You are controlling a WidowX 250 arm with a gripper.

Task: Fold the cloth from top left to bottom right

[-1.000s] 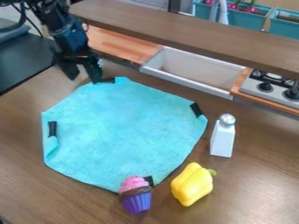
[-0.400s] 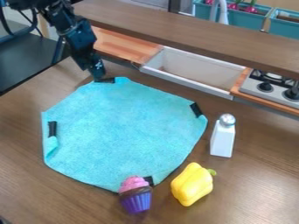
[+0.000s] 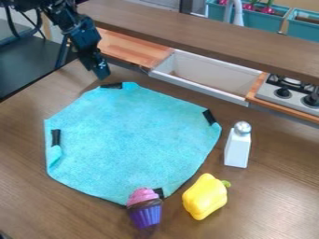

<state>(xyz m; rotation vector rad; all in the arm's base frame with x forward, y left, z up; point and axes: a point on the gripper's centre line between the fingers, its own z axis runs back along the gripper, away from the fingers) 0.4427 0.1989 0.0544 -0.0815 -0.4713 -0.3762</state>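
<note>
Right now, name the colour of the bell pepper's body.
Yellow, in the camera view.

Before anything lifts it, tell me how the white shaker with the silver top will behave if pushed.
The shaker would probably tip if pushed high up, as it looks tall and narrow. Pushed near its base, it may slide rather than roll, since its sides look flat. Its smooth body could be a bit slippery on the table.

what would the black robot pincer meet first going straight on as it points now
Probably the black strip at the top of the turquoise cloth, just below the pincer; depth is unclear, so the brown wooden counter could come first.
</note>
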